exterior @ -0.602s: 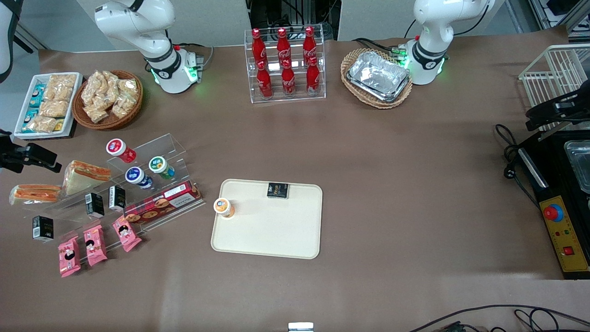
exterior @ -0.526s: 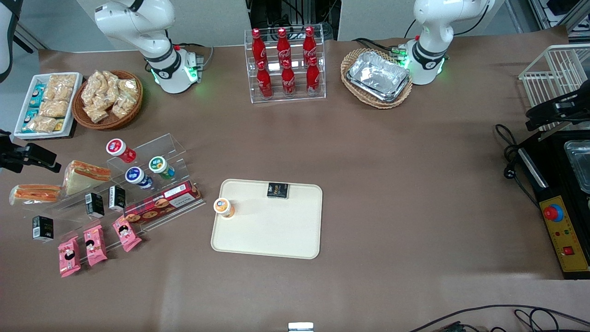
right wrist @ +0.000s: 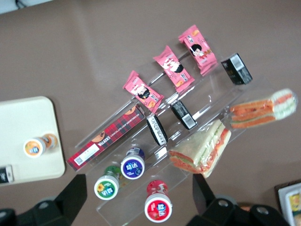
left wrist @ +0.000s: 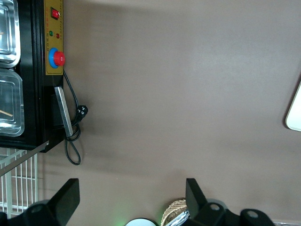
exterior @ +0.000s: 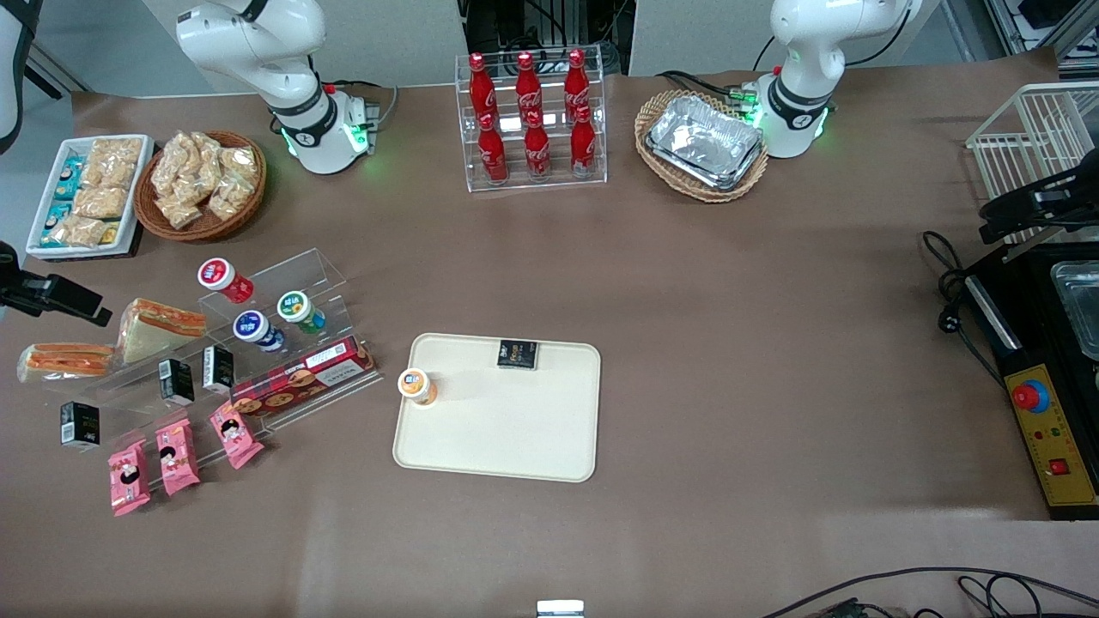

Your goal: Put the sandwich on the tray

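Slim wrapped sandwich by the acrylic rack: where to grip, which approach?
Judging from its pose: take the sandwich from above, fingers closing across its narrow width at mid-length. It lies flat and elongated, just beside the wedge sandwich, so stay clear of that end. The gripper hangs open above the display, holding nothing.

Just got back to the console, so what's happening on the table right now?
The right arm's claw hangs open and empty above the snack display at the working arm's end. The sandwich lies untouched beside the wedge sandwich. The tray holds only an orange-capped bottle and a small black box.
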